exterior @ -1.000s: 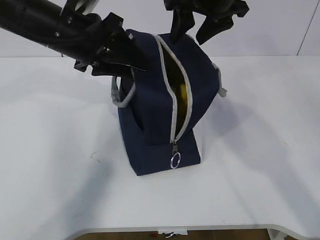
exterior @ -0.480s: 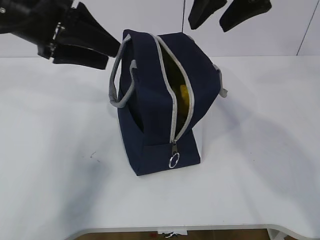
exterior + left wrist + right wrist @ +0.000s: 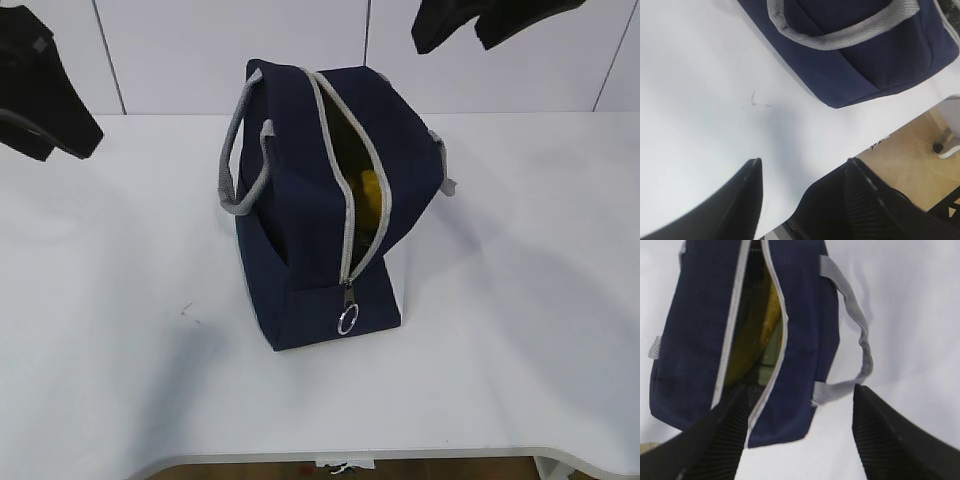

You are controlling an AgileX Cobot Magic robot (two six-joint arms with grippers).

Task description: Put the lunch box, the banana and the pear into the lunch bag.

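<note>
- Currently, biggest item: flat white table (image 3: 120,380), fills the lower three quarters of the exterior frame; a faint dark scuff mark (image 3: 753,98) sits on it left of centre in the left wrist frame.
- Boxy navy-blue fabric lunch bag (image 3: 300,240) stands upright at centre of the exterior frame, touching nothing but the table. Grey zipper (image 3: 350,215) is undone along the top, mouth gaping.
- Grey rope handle (image 3: 235,165) hangs off the bag's left side in the exterior frame; a second one (image 3: 860,347) loops out at centre right of the right wrist frame.
- Left gripper (image 3: 802,167), black, two ribbed fingers at the bottom of the left wrist frame, jaws apart, nothing between them, above bare table below the bag's corner. In the exterior frame it sits at the far left edge, well apart from the bag.
- Right gripper (image 3: 800,395), black, fingers at the bottom corners of the right wrist frame, jaws wide apart and empty, above the bag mouth. In the exterior frame it's at the top right edge.
- Long curved yellow banana (image 3: 767,322) inside the bag, seen through the gap, upper centre of the right wrist frame.
- Pale sage-green lunch box lid (image 3: 771,354) just below the banana, inside the bag.
- Pear: can't tell it apart from the yellow inside.
- Small silver ring pull (image 3: 349,320) hangs at the zipper's lower end, low centre of the exterior frame.
</note>
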